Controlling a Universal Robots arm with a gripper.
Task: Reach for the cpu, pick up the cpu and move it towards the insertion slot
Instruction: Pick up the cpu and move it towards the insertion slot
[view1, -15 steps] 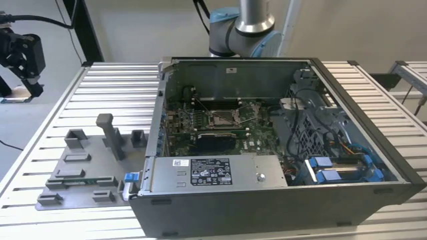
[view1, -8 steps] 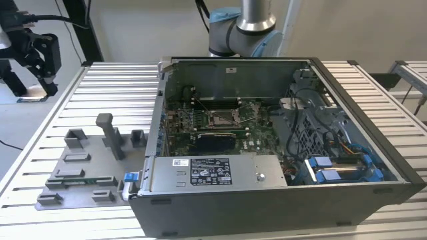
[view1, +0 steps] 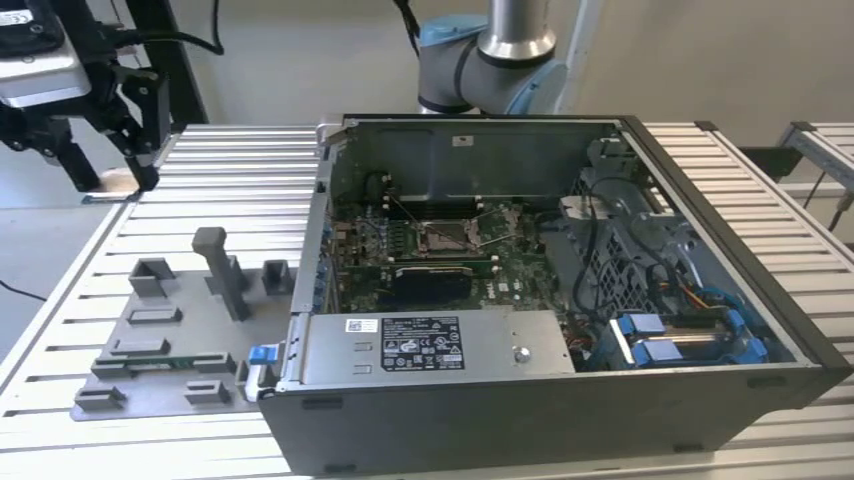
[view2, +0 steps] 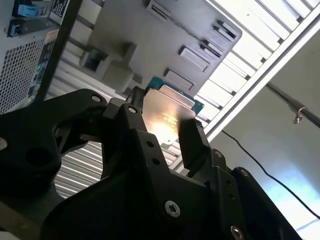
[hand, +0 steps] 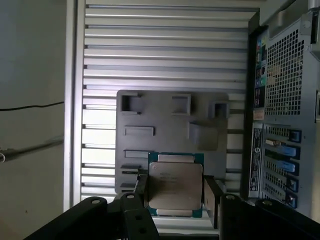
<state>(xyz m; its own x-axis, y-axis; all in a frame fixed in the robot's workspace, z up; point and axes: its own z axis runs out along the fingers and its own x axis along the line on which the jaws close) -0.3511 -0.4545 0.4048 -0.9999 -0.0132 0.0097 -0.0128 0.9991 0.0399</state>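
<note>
– Slatted aluminium table (view1: 227, 160), exterior view's left: black gripper (view1: 114, 180) status?
– I see it clamped on the thin silvery square cpu (hand: 175, 185), grey fixture plate (hand: 165, 117) beyond. Shiny-framed insertion slot (view1: 450, 235) is well apart, inside the open dark computer case (view1: 534, 410).

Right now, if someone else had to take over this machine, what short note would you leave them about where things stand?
Tool: shut on the cpu, with a finger on each of two opposite edges, as both wrist views show.
Cpu: lifted clear of the grey fixture plate and held at the exterior view's left, outside the computer case.
Insertion slot: inside the case on the green board, well away from the tool.
Done: reach and pickup.
Left: the carry to the slot; the cpu is not yet over the case.
</note>
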